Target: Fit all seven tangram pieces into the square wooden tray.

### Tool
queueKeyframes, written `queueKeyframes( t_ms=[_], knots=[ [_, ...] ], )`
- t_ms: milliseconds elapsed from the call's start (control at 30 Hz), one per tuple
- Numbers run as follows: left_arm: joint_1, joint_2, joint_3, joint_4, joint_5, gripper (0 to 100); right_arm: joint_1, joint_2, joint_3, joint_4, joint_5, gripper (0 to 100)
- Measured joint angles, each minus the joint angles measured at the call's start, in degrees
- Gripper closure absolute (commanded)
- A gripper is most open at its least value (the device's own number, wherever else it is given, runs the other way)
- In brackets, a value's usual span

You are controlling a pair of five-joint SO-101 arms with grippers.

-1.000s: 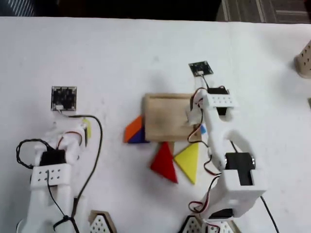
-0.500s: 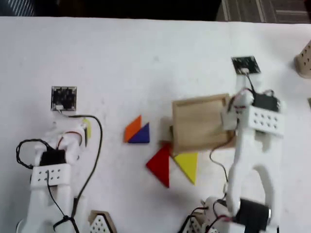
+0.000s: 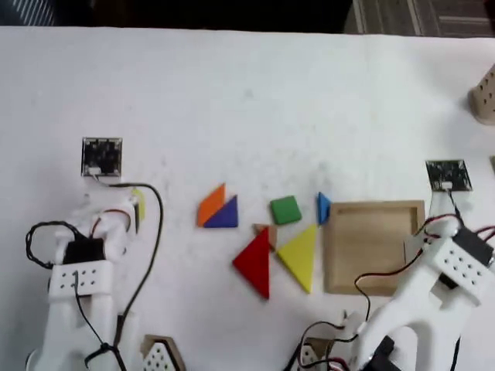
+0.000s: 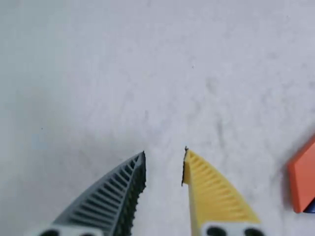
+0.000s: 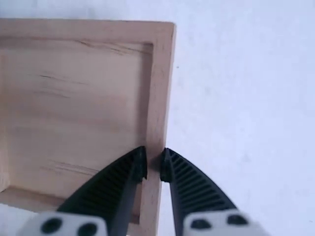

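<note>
The square wooden tray (image 3: 371,247) lies flat at the right with nothing in it. My right gripper (image 3: 418,246) is shut on the tray's right wall (image 5: 156,98), one finger inside and one outside (image 5: 152,166). Left of the tray lie a small blue triangle (image 3: 322,207), a green square (image 3: 285,209), a yellow triangle (image 3: 301,255), a red triangle (image 3: 256,260) and a small brown piece (image 3: 265,230). Farther left an orange parallelogram (image 3: 210,205) touches a dark blue triangle (image 3: 224,215). My left gripper (image 4: 164,164) stands open over bare table at the left (image 3: 128,205), with the orange parallelogram (image 4: 301,181) off to its side.
A pegged wooden block (image 3: 483,97) stands at the right edge. Two white perforated holders (image 3: 158,355) sit at the front edge. A black cable (image 3: 155,232) loops beside the left arm. The table's far half is bare white.
My right gripper has dragged the tray to the right, off the pieces, uncovering the green square and the small blue triangle. The red and yellow triangles shifted slightly. The left arm has not moved.
</note>
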Motion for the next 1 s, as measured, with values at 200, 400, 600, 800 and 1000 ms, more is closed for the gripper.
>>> queueKeyframes(
  t_ms=[200, 400, 600, 800, 1000],
  knots=[
    [0.0, 0.0, 0.0, 0.0, 0.0, 84, -1.05, 0.44, 8.44, -8.09, 0.18, 98.1],
    [0.0, 0.0, 0.0, 0.0, 0.0, 84, -8.44, 0.35, 15.21, -11.87, -3.52, 98.1],
    [0.0, 0.0, 0.0, 0.0, 0.0, 84, -9.23, -0.09, 14.33, -11.96, -9.58, 98.1],
    [0.0, 0.0, 0.0, 0.0, 0.0, 84, -1.32, -6.68, 10.02, -11.96, -10.2, 98.2],
    [0.0, 0.0, 0.0, 0.0, 0.0, 84, 3.25, -9.58, 7.12, -12.66, -10.46, 98.2]
  ],
)
